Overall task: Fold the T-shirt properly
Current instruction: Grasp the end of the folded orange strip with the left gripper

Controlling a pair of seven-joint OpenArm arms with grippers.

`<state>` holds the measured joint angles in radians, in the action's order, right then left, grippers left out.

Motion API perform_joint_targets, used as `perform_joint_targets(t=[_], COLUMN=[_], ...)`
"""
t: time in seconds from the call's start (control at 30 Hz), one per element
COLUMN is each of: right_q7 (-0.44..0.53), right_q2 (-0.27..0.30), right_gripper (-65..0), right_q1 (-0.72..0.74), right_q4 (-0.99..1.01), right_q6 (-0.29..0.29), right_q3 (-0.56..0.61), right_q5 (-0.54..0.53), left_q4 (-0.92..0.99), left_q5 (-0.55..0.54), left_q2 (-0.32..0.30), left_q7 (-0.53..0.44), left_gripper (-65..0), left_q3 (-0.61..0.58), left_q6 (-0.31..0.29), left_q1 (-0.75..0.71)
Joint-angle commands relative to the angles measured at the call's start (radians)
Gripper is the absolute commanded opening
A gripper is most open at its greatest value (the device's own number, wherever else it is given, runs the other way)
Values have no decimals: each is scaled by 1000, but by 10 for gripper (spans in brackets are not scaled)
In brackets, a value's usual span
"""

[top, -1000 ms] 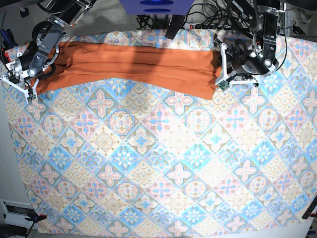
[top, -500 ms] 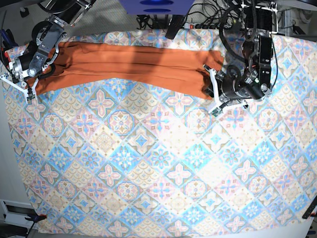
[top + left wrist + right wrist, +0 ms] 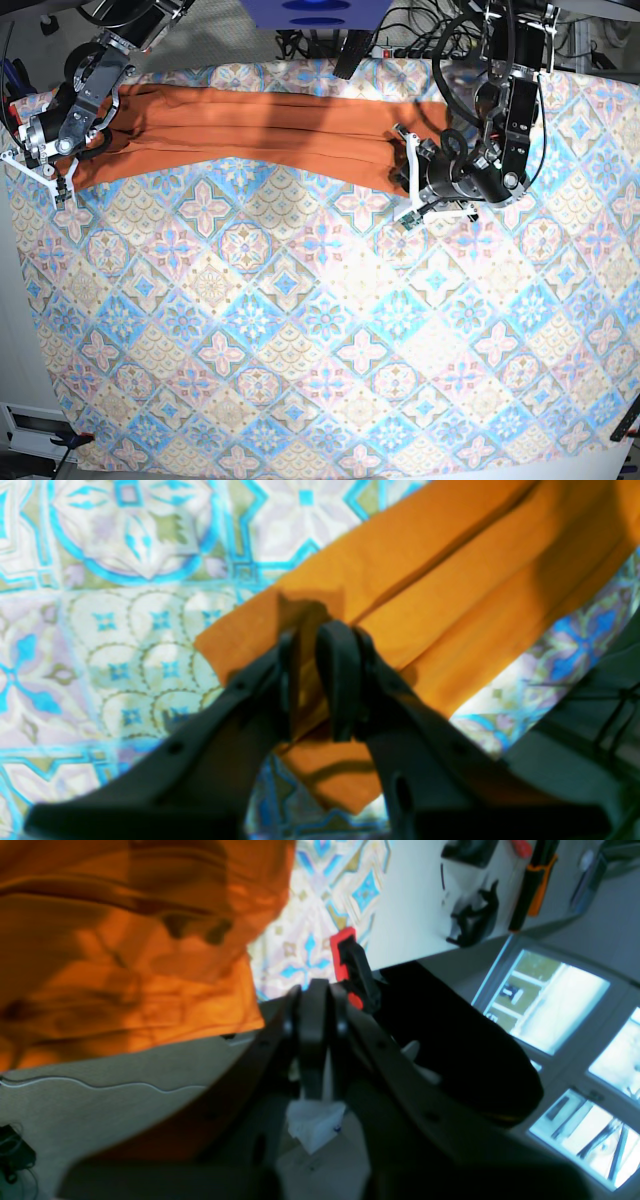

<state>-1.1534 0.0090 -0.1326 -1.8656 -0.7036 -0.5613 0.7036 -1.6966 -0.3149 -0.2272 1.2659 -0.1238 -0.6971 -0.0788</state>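
We see the T-shirt (image 3: 270, 125) as soft, matt orange cloth, smooth apart from long creases. The tablecloth (image 3: 300, 330) under it looks like thin printed fabric, flat and dull, in blue and pink tiles. The left gripper (image 3: 310, 680) has matt black plastic fingers (image 3: 340, 680), faintly shiny at their edges, as does the right gripper (image 3: 314, 1040)

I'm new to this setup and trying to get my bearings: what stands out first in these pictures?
A long orange T-shirt, folded into a narrow band, stretches across the far edge of the blue-and-pink patterned tablecloth. The left gripper pinches one end of it, with orange cloth between its black fingers. The right gripper sits shut at the other end, by the table's corner.
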Motion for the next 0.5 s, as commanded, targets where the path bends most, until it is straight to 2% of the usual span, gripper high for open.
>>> perform_joint_targets(t=[0.0,0.13,0.47], right_q7=[-3,-3,-3], right_q2=[13,13,13], right_gripper=[-645,-645,-646], right_q1=[9,8,8], right_q4=[-19,-19,-19], right_q6=[5,5,5], right_q3=[-1,-4,-4], right_q5=[15,15,17], left_q4=[-12,53,94], left_q5=[20,72,69], left_q2=[-5,-5,-5], left_q7=[-28,-58,-76], left_gripper=[-560,-560,-563], left_q3=[0,-6,-4], left_q6=[-1,-1,-1], left_q1=[14,10,-11])
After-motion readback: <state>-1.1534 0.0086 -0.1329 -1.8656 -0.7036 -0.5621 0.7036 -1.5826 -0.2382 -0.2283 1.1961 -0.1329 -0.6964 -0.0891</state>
